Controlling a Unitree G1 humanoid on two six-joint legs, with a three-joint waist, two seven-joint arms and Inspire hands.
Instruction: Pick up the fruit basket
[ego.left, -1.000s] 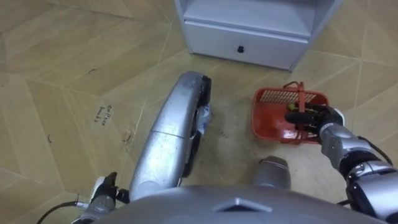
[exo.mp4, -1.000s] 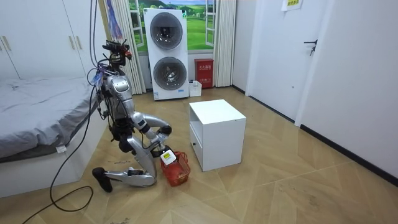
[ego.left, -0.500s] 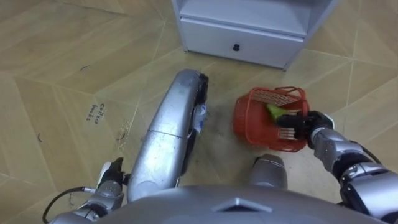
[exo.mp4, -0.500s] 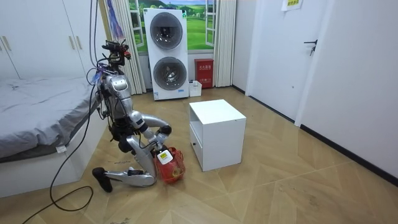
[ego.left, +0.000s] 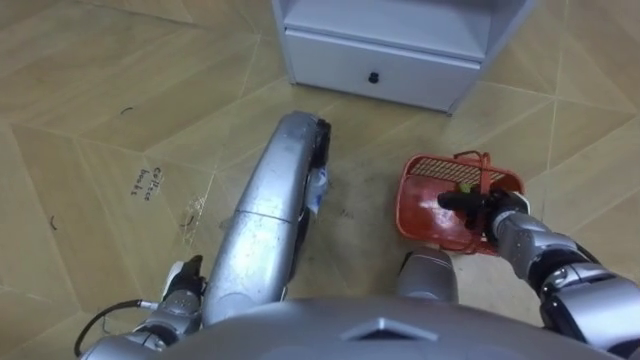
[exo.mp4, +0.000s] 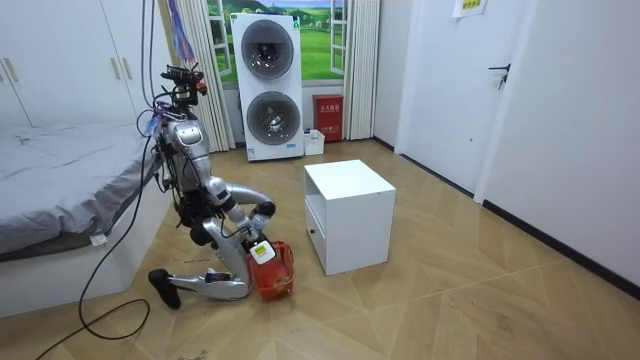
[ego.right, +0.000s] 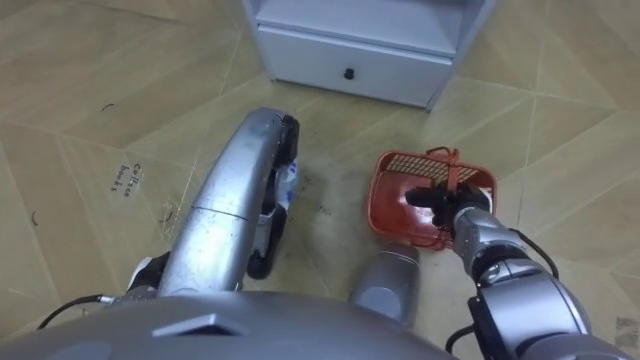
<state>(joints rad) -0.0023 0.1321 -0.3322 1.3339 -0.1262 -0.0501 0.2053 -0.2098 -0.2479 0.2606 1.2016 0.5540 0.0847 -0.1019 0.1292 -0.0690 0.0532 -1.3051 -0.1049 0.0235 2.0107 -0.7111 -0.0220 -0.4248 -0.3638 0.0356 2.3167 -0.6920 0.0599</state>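
Left hand (ego.left: 181, 287) is hanging low by the raised leg, idle. Your right hand (ego.left: 478, 208) is gripping the handle (ego.left: 481, 168) of the fruit basket (ego.left: 420, 208), fingers curled round it. The basket is sitting low beside the right knee, on or just off the floor (ego.left: 120, 150); can't tell which. You're wanting a straight vertical lift, wrist level, so the yellow-green piece (ego.left: 464, 187) inside isn't rolling out, and the basket isn't clipping the knee. Beyond, the white cabinet (ego.left: 400, 50) is standing apart from the basket.
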